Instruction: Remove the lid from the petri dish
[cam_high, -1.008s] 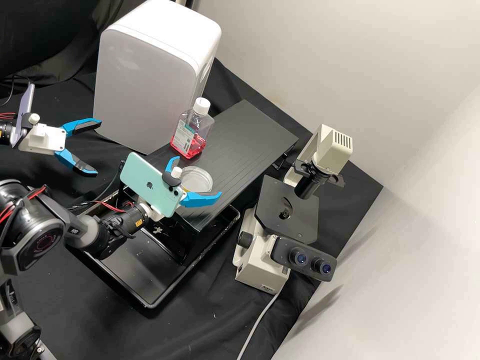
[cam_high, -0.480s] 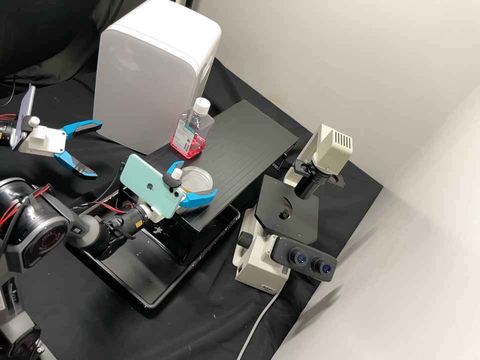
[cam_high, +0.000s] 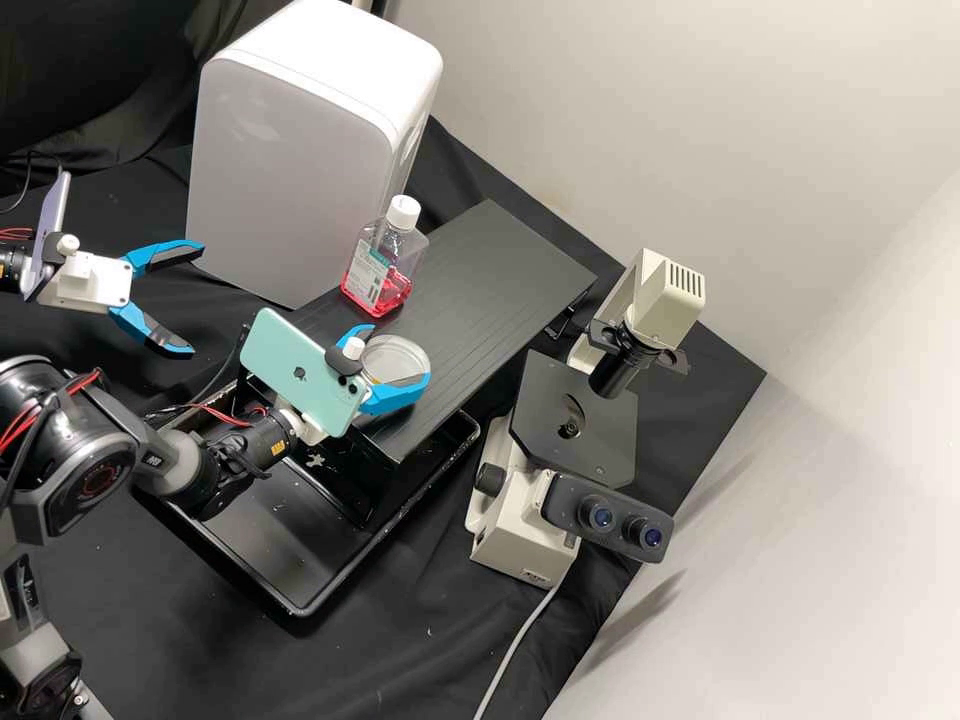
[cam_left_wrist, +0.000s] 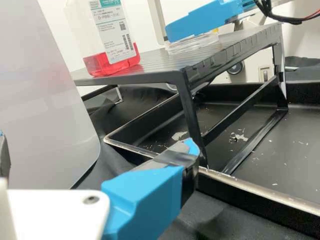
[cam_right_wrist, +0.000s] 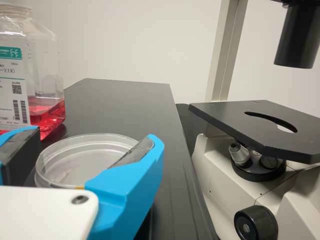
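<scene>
A clear petri dish (cam_high: 396, 350) with its lid on sits on the near end of the black raised shelf (cam_high: 490, 275). My right gripper (cam_high: 393, 360) is around it, one blue finger on each side pressed against the lid's rim. In the right wrist view the dish (cam_right_wrist: 80, 157) lies between the two fingers (cam_right_wrist: 132, 172), with their pads touching its edge. The left wrist view shows the dish (cam_left_wrist: 192, 42) on the shelf under a blue finger of the right gripper. My left gripper (cam_high: 193, 295) hangs open over the bench at the far left, well away from the dish and holding nothing.
A flask of red liquid (cam_high: 380, 262) stands on the shelf just behind the dish. A black tray (cam_high: 300, 570) lies under the shelf's front. A tall white box (cam_high: 300, 130) is at the back left, and a microscope (cam_high: 590, 440) stands to the right.
The right gripper's fingers have drawn together from wide apart onto the dish's rim. The left gripper shifted only slightly.
</scene>
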